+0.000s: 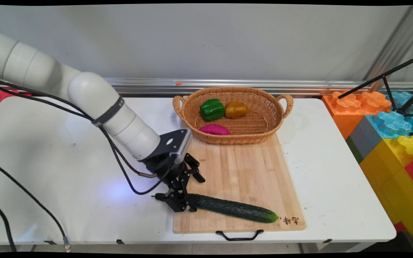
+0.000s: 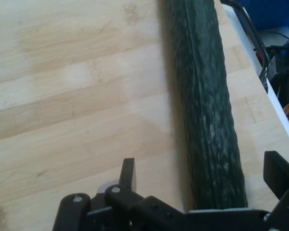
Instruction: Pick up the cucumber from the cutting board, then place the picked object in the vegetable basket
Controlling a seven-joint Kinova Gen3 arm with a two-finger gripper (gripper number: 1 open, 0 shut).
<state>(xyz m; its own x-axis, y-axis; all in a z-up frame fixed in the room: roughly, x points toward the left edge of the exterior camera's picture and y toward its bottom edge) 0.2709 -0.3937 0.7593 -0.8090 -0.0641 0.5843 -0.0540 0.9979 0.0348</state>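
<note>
At the cutting board's near left corner, the gripper is straddling the cucumber's stem end, fingers spread; centring both fingers would likely steady contact.

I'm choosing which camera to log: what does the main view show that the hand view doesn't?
Only the main view shows the basket with a green pepper, a brown vegetable and a magenta one. Both views show the fingers spread either side of the cucumber. Both show the cucumber, the cutting board and the gripper.
</note>
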